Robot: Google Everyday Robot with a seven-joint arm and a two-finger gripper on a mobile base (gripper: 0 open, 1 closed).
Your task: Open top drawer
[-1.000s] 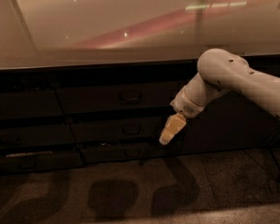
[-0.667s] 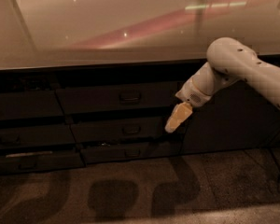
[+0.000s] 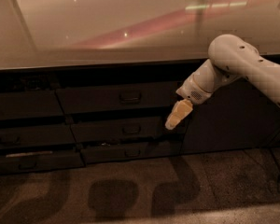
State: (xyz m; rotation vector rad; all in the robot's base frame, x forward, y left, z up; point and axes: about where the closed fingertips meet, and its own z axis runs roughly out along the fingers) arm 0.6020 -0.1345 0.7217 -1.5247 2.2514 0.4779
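The top drawer [image 3: 91, 99] sits just under the bench [image 3: 107, 27] edge, heading the middle stack, and looks shut or nearly so. Its loop handle [image 3: 129, 97] is untouched. The pincer [image 3: 176, 116] hangs to the right of it and lower, near the second front's end; whether it is spread or pressed together I cannot tell. It should probably rise and move left to handle height, hook the loop squarely, then pull straight out. Counted: three fronts in this stack, one handle each; one arm [image 3: 242, 69]; one plain cabinet door [image 3: 224, 125].
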